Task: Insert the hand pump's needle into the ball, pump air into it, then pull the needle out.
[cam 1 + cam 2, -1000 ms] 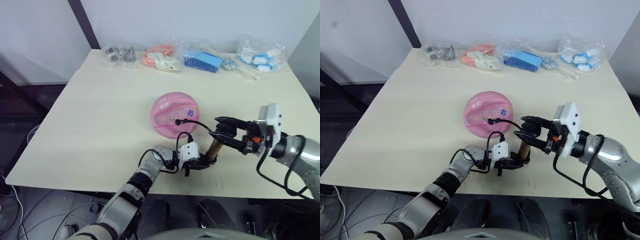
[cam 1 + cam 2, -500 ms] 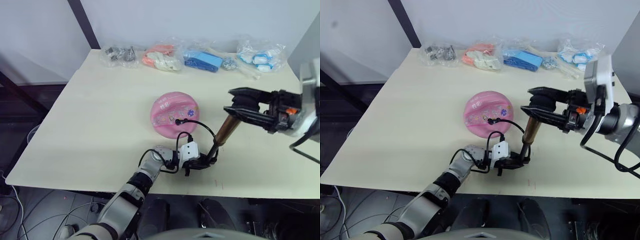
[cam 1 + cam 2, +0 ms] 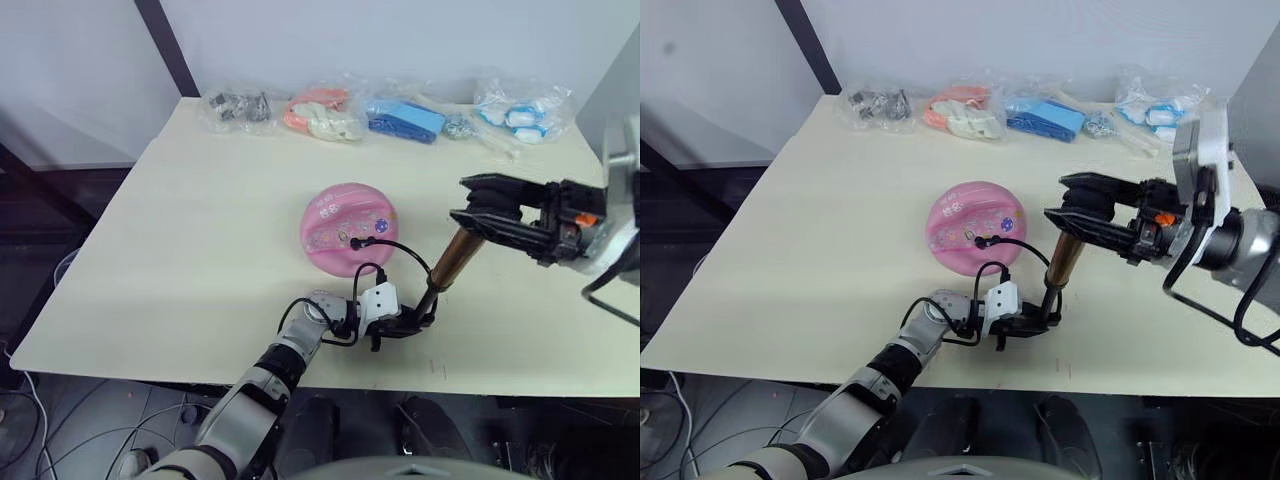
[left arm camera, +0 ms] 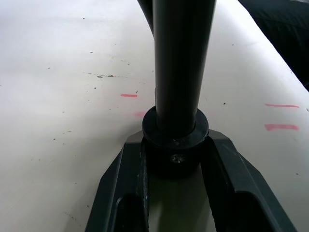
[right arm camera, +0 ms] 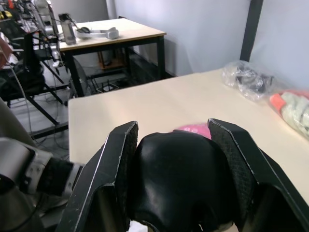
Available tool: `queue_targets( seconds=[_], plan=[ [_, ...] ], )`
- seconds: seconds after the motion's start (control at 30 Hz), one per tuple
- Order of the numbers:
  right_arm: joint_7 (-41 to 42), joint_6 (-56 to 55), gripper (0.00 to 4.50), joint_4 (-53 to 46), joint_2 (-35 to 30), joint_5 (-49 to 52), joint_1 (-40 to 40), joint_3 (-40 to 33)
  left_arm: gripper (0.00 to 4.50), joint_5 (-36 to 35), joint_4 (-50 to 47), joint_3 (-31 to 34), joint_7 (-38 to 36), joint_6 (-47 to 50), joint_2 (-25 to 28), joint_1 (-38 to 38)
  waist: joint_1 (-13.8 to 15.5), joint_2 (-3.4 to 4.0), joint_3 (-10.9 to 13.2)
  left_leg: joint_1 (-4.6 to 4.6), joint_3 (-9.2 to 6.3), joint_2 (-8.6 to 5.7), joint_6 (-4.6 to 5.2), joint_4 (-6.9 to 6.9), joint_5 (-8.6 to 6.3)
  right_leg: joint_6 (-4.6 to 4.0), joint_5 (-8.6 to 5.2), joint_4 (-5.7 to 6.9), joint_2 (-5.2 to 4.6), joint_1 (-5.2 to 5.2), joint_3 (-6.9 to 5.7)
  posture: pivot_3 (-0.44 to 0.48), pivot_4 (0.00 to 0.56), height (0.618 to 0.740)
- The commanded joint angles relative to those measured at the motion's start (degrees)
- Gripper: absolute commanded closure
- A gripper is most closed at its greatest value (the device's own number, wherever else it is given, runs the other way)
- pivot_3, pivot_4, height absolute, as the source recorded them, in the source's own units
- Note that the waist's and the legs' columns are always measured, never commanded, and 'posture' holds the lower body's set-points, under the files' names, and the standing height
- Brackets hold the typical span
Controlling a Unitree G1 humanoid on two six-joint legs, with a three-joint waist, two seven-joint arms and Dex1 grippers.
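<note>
The pink ball (image 3: pixel 349 227) lies at the table's middle. A thin black hose (image 3: pixel 398 250) loops from a small black fitting (image 3: pixel 355 242) on the ball's near side to the pump's foot; the needle's pin is hidden. The hand pump (image 3: pixel 449 263) stands tilted, its gold barrel raised above a black rod (image 4: pixel 178 63). My left gripper (image 3: pixel 405 325) is shut on the pump's black base (image 4: pixel 176 140) at the table surface. My right gripper (image 3: pixel 488 213) is shut on the pump's black handle (image 5: pixel 181 179), right of the ball and above the table.
Several clear bags of small items line the table's far edge: dark parts (image 3: pixel 240 108), orange and white pieces (image 3: pixel 320 115), blue pieces (image 3: pixel 405 120), blue and white pieces (image 3: pixel 520 112). The pale table's near edge is close to the left gripper.
My right gripper has risen and moved right with the handle, drawing the gold barrel up off the base. The left gripper and ball stayed put.
</note>
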Motion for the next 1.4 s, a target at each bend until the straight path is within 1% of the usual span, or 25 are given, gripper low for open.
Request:
queue_targets(
  seconds=[0.03,0.13,0.3,0.53,0.73,0.9,1.07,1.2,1.4],
  plan=[
    [2.1,-2.1,2.65,-2.0,1.5,-5.2,4.0,3.0,3.49,1.8,2.3,-1.1,0.1,0.6,0.7,1.2,-0.1,0.03,0.0,0.03,0.01,0.00,0.00,-0.01,0.00,0.00,0.00,0.00,0.00,0.02,0.01,0.000,0.150,0.736],
    [3.2,-4.7,2.65,-1.6,3.7,-9.5,7.2,5.7,3.49,2.0,2.2,-1.1,0.1,0.8,0.8,1.3,-0.1,0.01,0.0,0.06,0.01,0.01,0.00,-0.01,0.00,0.16,-0.10,0.01,0.02,0.03,0.02,0.000,0.150,0.736],
    [4.4,-9.3,2.65,-0.3,8.0,-17.0,11.1,11.5,3.49,2.1,1.7,-1.1,-0.1,0.8,0.9,1.5,-0.1,-0.01,0.0,0.08,0.01,0.01,0.00,-0.01,0.00,0.17,-0.10,0.01,0.03,0.04,0.03,0.000,0.150,0.736],
    [6.7,-16.4,2.65,4.0,13.6,-26.7,15.6,18.3,3.49,2.2,1.4,-1.0,0.1,0.6,0.9,1.6,-0.2,-0.03,-0.1,0.11,0.01,0.02,0.00,-0.01,0.00,0.19,-0.11,0.01,0.06,0.04,0.03,0.000,0.150,0.736],
    [8.2,-20.9,2.65,7.2,16.7,-32.3,17.5,21.5,3.49,2.2,1.5,-1.0,0.1,0.6,0.8,1.4,-0.2,-0.05,-0.1,0.12,0.00,0.03,0.00,-0.01,0.00,0.19,-0.11,0.02,0.07,0.04,0.04,0.000,0.150,0.736],
    [8.5,-22.1,2.65,7.1,17.3,-33.5,17.1,20.7,3.49,2.3,1.8,-1.0,0.2,0.6,0.7,1.3,-0.2,-0.05,-0.1,0.12,0.00,0.03,0.00,-0.01,0.00,0.19,-0.11,0.02,0.07,0.04,0.05,0.000,0.150,0.736],
    [9.4,-18.2,2.65,2.0,13.2,-27.9,13.3,15.1,3.49,2.4,2.0,-1.1,0.5,0.7,0.5,1.4,-0.1,-0.04,-0.1,0.11,0.02,0.02,0.00,-0.01,0.00,0.18,-0.11,0.03,0.07,0.03,0.08,0.000,0.150,0.736],
    [7.7,-11.4,2.65,-1.4,8.7,-18.0,7.6,8.7,3.49,2.5,2.4,-1.1,0.6,0.4,0.2,1.3,0.0,0.05,0.0,0.01,-0.01,0.00,0.00,0.00,0.00,0.00,0.00,0.00,0.04,-0.01,0.05,0.000,0.150,0.736],
    [5.2,-4.2,2.65,-1.6,2.9,-6.2,0.7,1.4,3.49,2.6,3.0,-1.1,0.8,0.2,0.0,1.0,0.0,0.07,0.1,-0.03,0.00,-0.03,0.00,0.00,0.00,-0.01,0.01,-0.02,-0.01,-0.02,0.02,0.000,0.150,0.736]
  ],
)
